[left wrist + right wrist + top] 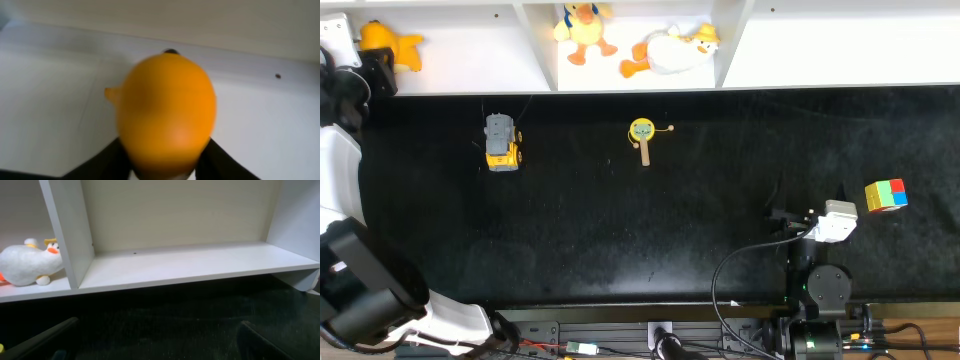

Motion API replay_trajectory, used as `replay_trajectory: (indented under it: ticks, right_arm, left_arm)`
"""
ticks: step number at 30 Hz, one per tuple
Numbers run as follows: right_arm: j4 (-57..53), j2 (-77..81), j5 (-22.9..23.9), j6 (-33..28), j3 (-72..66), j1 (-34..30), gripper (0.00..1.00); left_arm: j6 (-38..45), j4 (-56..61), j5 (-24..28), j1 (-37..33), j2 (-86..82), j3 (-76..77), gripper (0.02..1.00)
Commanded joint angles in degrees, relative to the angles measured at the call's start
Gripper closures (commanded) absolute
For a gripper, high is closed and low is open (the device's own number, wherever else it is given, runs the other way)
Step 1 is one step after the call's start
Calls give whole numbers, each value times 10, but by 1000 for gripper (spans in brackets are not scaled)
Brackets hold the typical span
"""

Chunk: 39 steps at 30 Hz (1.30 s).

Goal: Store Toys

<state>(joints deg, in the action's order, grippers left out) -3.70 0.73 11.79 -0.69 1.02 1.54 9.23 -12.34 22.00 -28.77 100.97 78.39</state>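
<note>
An orange duck toy [167,112] sits between the fingers of my left gripper [167,167], which is opening around it inside the left compartment of the white shelf [470,80]. In the top view the orange duck [392,45] is at the far left with the left gripper [376,70] just beside it. On the black mat lie a grey and yellow toy truck [501,142], a yellow rattle drum [643,134] and a colour cube [885,195]. My right gripper [788,216] stands open well above the mat at the right, fingers [50,335] wide apart, facing the shelf's right compartment [200,262].
The middle compartment holds a yellow plush duck [582,28] and a white plush duck [670,48]; the white duck [27,265] also shows beyond a divider [67,230]. Cables run along the table's front edge [740,270].
</note>
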Motion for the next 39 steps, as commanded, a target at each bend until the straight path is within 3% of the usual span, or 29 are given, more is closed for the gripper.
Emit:
replay_trajectory:
  ticks: [1, 2, 4, 13, 21, 27, 39]
  right_arm:
    - [3, -5, -2, -2, -7, -1, 7]
    - [3, -5, -2, -2, -7, -1, 5]
    - [3, -5, -2, -2, -7, -1, 5]
    - [3, -5, -2, -2, -7, -1, 7]
    - [3, -5, -2, -2, -7, -1, 5]
    - [3, -5, -2, -2, -7, -1, 5]
    - [3, -5, -2, -2, -7, -1, 5]
  left_arm:
    - [-3, 1, -7, 12, 19, 6, 314]
    - [-3, 3, -7, 13, 19, 6, 183]
    - [-3, 7, -7, 16, 19, 6, 20]
    - [-3, 5, -8, 23, 19, 6, 20]
    - [-3, -87, -85, 23, -21, 4, 20]
    - [12, -151, -89, 23, -69, -2, 23]
    - [12, -193, -114, 49, -246, -167, 20]
